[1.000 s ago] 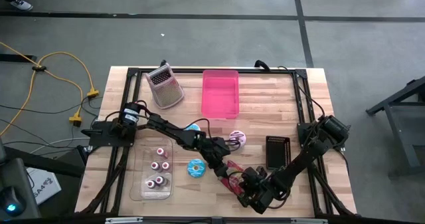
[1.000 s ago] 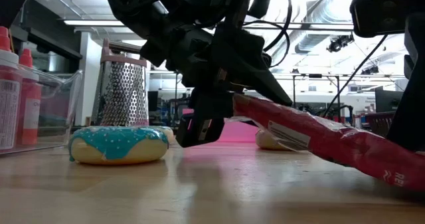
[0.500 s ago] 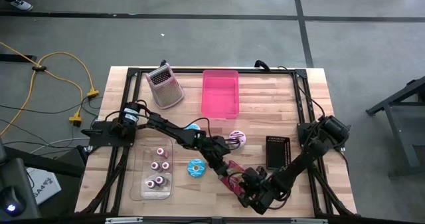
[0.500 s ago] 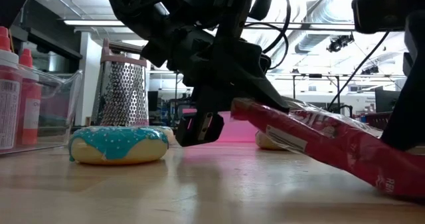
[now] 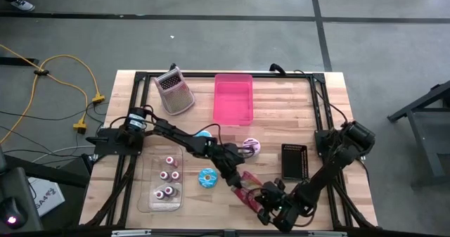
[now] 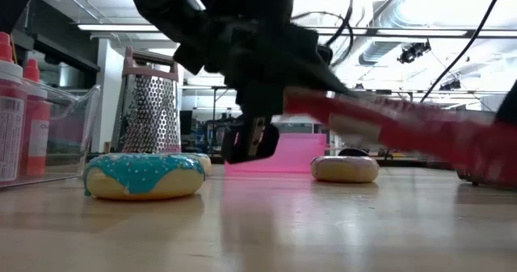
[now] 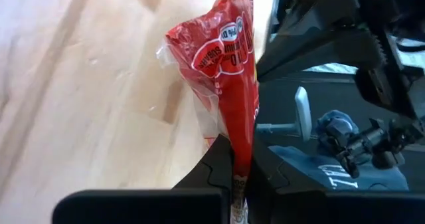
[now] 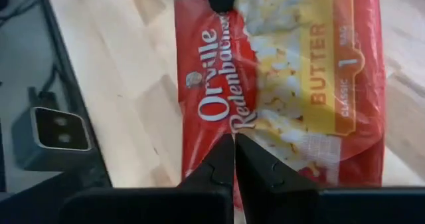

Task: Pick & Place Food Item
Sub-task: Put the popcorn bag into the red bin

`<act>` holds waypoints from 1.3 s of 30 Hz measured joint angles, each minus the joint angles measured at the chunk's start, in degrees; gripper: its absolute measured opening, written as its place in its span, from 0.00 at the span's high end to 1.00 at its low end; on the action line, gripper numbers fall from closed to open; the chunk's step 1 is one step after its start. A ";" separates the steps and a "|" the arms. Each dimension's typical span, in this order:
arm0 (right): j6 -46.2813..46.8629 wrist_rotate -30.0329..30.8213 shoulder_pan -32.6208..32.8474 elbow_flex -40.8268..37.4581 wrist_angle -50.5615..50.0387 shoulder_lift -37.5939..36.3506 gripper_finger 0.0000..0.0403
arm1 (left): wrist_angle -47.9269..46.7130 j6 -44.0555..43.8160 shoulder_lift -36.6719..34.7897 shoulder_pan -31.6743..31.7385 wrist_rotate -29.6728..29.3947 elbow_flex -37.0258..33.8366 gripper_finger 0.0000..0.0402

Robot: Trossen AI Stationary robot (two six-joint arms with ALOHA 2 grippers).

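**Popcorn bag now off the table, held at both ends**

Since a second ago the popcorn bag [image 6: 404, 123] has come up from its slant on the wood: its far end, which rested on the table, now hangs level in the low view, and the left gripper [image 5: 238, 183] has closed on it. You have the bag near the front edge of the table, between the blue donut [image 5: 207, 177] and the black tray [image 5: 294, 161], with the right gripper [image 5: 269, 203] at its other end.

In the left wrist view the fingers [image 7: 211, 173] are clamped on a thin edge of the wrapper. In the right wrist view the fingers [image 8: 219, 164] sit together on the bag's end seam, over the printed face.

Treat this bag as light and limp. It is a flat plastic pouch, glossy and probably slippery, and it will likely fold or sag where you do not support it. The crimped end seams are the firmest places to pinch. With both arms on it, move them together, or the film may stretch or slip out.

The pink bin [image 5: 233, 98] sits open at the far side, well apart from the bag; the pink donut [image 5: 252, 147] lies between.
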 joint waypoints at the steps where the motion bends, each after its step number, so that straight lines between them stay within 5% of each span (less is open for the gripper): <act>1: -0.33 0.79 0.40 0.00 -0.13 -0.45 1.00 | 0.15 0.50 -0.32 0.00 0.01 0.00 0.98; 18: -14.91 6.08 6.08 0.00 13.09 -5.73 1.00 | -0.36 4.75 -2.48 2.76 -0.67 0.02 0.98; 32: -14.47 4.98 8.14 0.00 14.78 -5.75 1.00 | -0.13 7.94 -7.15 5.85 0.59 0.02 0.98; 39: -14.50 5.00 8.10 0.00 14.87 -5.75 1.00 | -5.74 10.29 -12.44 9.17 -6.24 0.02 0.98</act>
